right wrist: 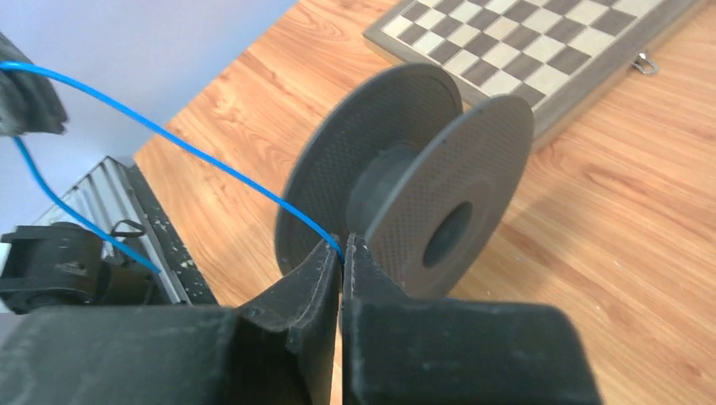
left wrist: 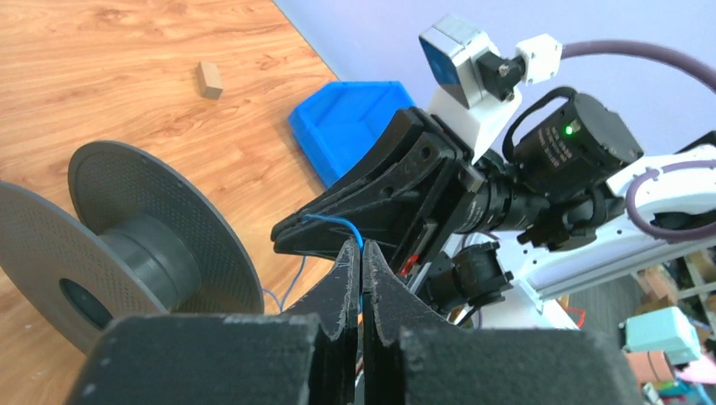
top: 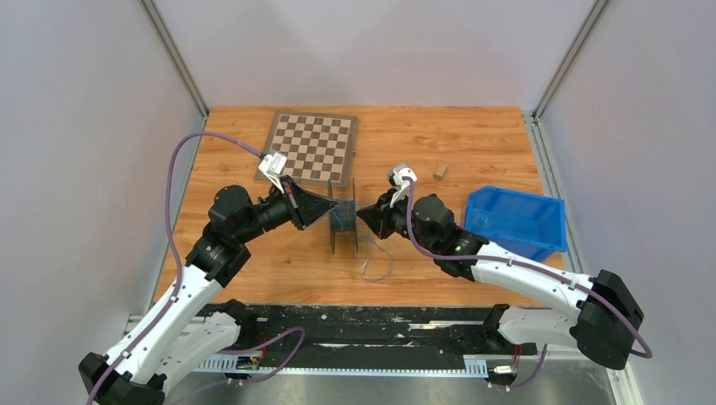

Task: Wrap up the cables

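The cable is a very thin blue wire [right wrist: 194,152]. It runs slack between my two grippers, and a loose loop of it lies on the table [top: 377,268]. A dark grey spool [top: 342,221] stands on edge between the grippers; it also shows in the left wrist view [left wrist: 127,253] and the right wrist view [right wrist: 414,202]. My left gripper [top: 333,209] [left wrist: 360,249] is shut on the wire [left wrist: 333,221] just left of the spool. My right gripper [top: 361,218] [right wrist: 342,245] is shut on the wire just right of the spool.
A chessboard [top: 310,148] lies at the back, behind the spool. A blue bin [top: 515,221] sits at the right, beside the right arm. A small wooden block [top: 440,171] lies behind the right gripper. A black rail [top: 363,325] runs along the near edge.
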